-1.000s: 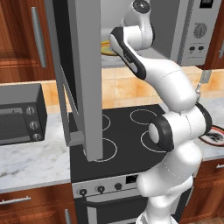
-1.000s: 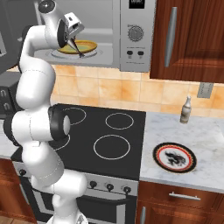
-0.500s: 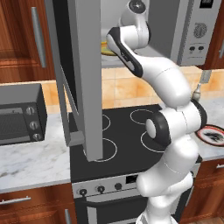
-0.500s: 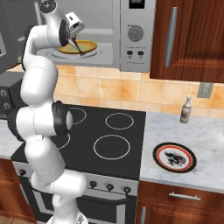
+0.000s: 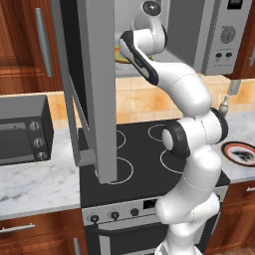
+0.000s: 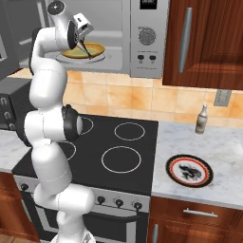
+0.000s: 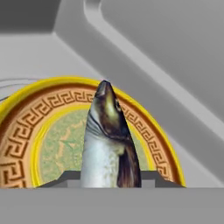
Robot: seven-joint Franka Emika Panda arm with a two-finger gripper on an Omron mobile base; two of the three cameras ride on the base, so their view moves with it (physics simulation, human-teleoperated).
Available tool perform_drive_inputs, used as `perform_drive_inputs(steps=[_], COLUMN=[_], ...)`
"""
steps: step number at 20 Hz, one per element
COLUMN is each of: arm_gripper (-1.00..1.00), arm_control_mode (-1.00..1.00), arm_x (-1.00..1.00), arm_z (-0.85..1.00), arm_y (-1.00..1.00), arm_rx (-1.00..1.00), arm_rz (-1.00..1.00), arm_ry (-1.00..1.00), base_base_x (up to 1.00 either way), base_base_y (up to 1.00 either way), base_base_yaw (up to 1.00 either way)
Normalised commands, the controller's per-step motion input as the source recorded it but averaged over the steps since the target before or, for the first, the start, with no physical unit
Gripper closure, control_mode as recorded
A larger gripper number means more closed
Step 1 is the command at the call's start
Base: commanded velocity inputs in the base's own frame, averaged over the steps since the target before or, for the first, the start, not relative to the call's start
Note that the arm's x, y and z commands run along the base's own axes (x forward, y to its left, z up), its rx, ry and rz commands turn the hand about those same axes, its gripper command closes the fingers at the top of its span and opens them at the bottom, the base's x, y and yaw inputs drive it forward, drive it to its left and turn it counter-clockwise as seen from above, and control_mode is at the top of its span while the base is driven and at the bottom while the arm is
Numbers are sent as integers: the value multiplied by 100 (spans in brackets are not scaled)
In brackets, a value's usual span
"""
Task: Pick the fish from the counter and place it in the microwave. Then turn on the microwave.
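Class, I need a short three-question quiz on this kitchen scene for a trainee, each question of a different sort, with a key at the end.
1. True or false: the gripper holds the fish over the yellow-rimmed plate inside the microwave.
2. Where is the red-rimmed plate? A) in the microwave B) on the counter right of the stovetop C) on the stovetop
3. Fill in: the microwave door stands ____.

Key: 1 true; 2 B; 3 open
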Motion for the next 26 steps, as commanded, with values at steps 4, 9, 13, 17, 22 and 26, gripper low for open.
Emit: perform_drive_inputs(steps=[4,9,13,17,22,26], arm_gripper=[100,100,-100,-100,-100,-100], arm_control_mode=[-100,-100,-100,-100,-100,-100], arm_x=[26,19,8,1,0,0], arm_z=[0,0,1,12,17,13], arm_y=[3,3,16,3,0,2], arm_rx=[0,0,0,0,0,0], arm_rz=[0,0,0,0,0,0], arm_ry=[5,4,4,2,0,2], base_base_x=[0,0,0,0,0,0], base_base_y=[0,0,0,0,0,0], base_base_yaw=[0,0,0,0,0,0])
